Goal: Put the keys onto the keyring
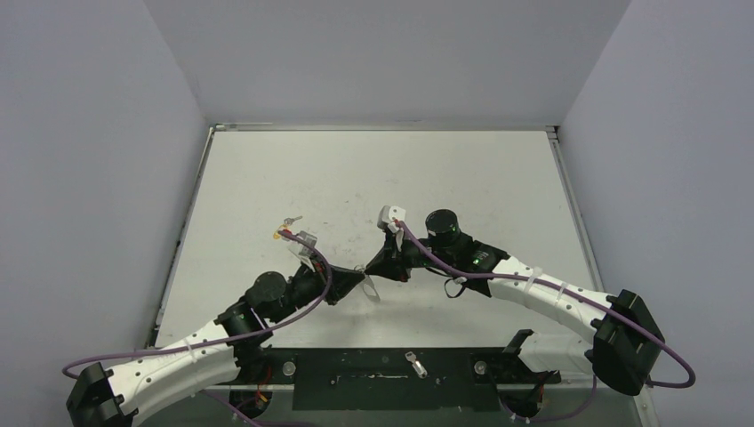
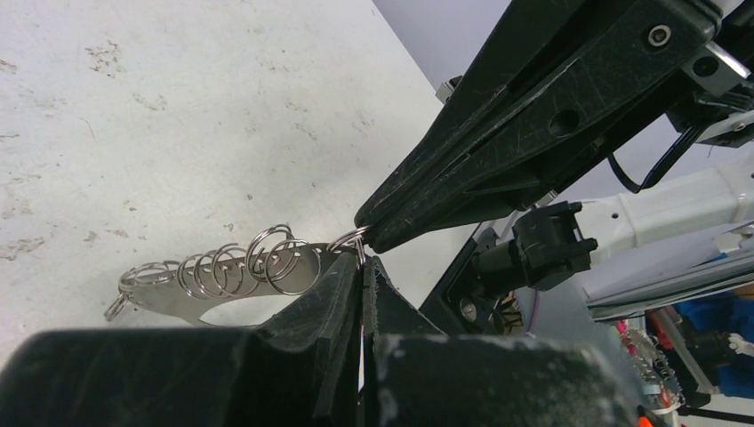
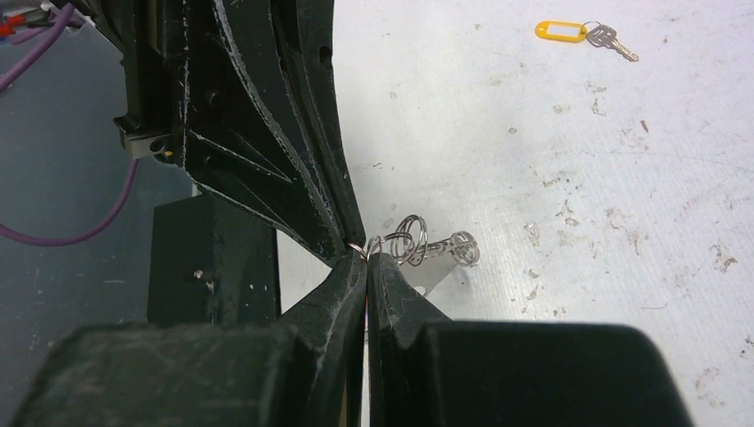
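Left jaws and right jaws are both pinched shut, tip to tip, on the end ring (image 2: 348,240) of the keyring (image 2: 178,307) at mid-bench (image 1: 445,169). Keep one grip firm and lever the coil apart. The yellow-tagged key (image 3: 562,31) lies at ten o'clock.

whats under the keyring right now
Beneath the visible stretch of the keyring only bare table shows, nothing else. Its near end is covered by the left gripper, so anything under that part cannot be seen.

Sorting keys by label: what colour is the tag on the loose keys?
The tag is yellow; the right wrist view shows it best.
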Controlling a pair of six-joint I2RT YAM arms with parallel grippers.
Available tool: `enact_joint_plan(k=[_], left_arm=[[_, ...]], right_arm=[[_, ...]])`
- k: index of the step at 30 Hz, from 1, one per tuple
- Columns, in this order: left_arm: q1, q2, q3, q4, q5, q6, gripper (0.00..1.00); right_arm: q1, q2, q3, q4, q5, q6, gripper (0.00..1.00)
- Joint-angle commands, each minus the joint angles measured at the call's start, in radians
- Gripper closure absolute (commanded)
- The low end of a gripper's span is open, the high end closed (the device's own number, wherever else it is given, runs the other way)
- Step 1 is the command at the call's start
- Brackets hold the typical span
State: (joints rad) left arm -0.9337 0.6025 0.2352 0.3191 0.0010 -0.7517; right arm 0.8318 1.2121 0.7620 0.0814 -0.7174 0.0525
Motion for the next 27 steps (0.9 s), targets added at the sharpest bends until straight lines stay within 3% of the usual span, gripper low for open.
enact_joint_plan(k=[1,3,7,14,20,27], left_arm=[[-0.002,-0.011,0.092,-0.118,0.022,0.114,1.0],[-0.002,-0.007,0.116,-0.16,0.031,0.161,1.0],[-0.002,0.016,0.16,-0.22,0.062,0.247,1.0],[-0.002,0.082,0.212,-0.255,0.132,0.357,1.0],[-0.002,0.095,0.231,-0.233,0.241,0.509,1.0],[-0.002,0.079,0.221,-0.203,0.386,0.66,1.0]], right_arm=[[-0.003,-0.023,0.013,0.089,0.022,0.038,0.94],[-0.007,-0.015,0.015,0.092,0.032,0.057,0.84],[-0.02,0.003,0.021,0.076,0.083,0.091,0.79],[-0.062,0.007,-0.006,0.06,0.1,0.095,0.55],[-0.073,-0.088,-0.117,0.171,-0.083,-0.075,0.49],[-0.079,-0.145,-0.161,0.114,-0.242,-0.329,0.44]])
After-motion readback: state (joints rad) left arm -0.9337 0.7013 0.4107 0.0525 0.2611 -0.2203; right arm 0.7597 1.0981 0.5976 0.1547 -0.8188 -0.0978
